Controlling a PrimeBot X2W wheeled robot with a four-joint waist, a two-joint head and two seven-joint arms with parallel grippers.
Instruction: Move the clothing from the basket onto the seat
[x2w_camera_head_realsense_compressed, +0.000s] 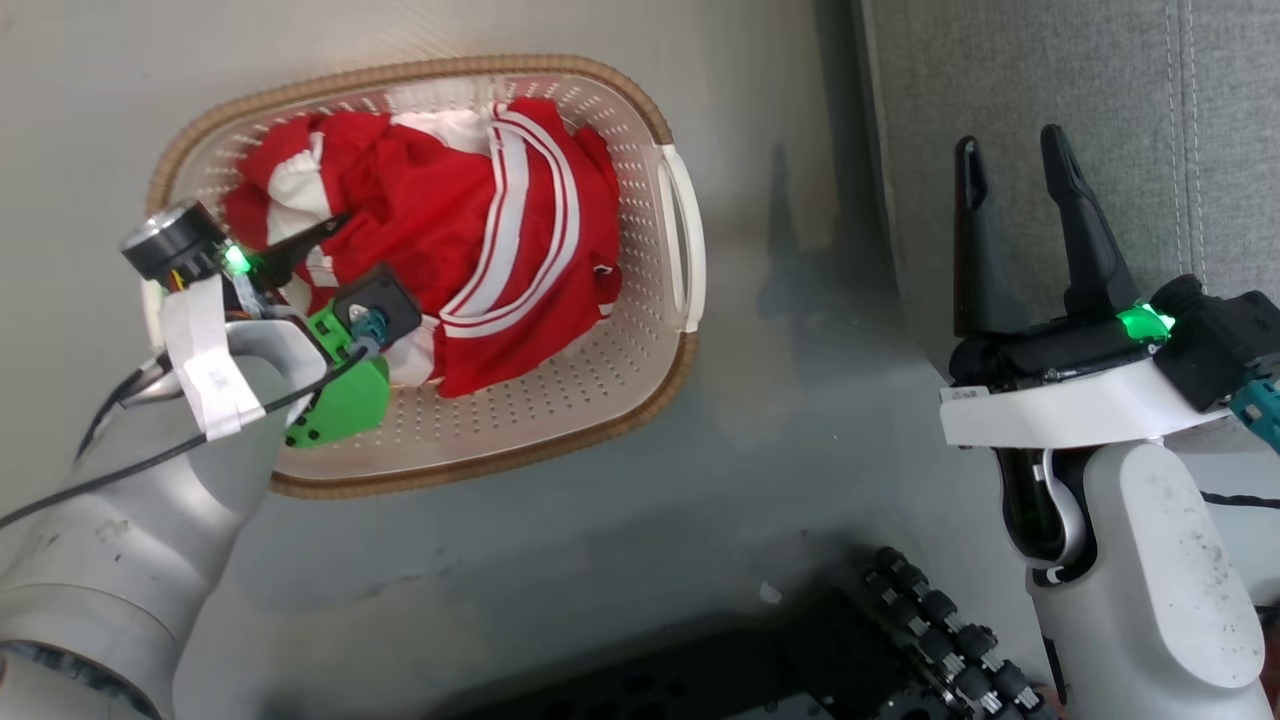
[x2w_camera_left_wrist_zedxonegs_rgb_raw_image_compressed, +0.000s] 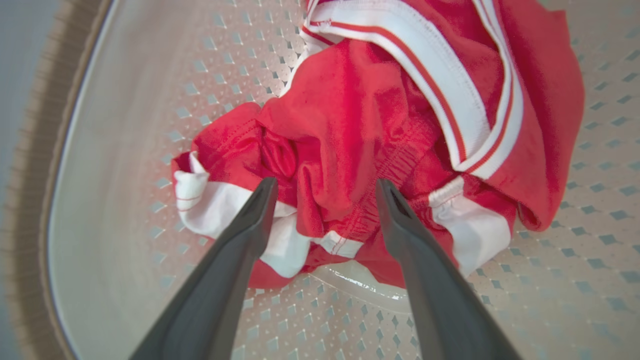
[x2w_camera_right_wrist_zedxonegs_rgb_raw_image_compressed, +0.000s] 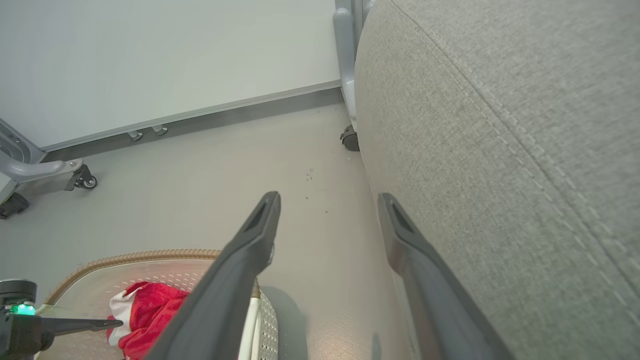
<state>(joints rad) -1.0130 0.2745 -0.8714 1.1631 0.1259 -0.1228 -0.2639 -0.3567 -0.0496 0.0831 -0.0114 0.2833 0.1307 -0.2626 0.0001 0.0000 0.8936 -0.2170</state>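
Well, my left gripper hangs spread over the clothing heaped in the basket at ten o'clock. My right gripper, also spread, idles by the seat at two. Pinching only a thin fold risks it slipping free.

Seat cut off top, right; basket floor partly under clothing.

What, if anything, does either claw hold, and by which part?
Nothing: the left claw is open over the clothing; the right claw is open and empty.
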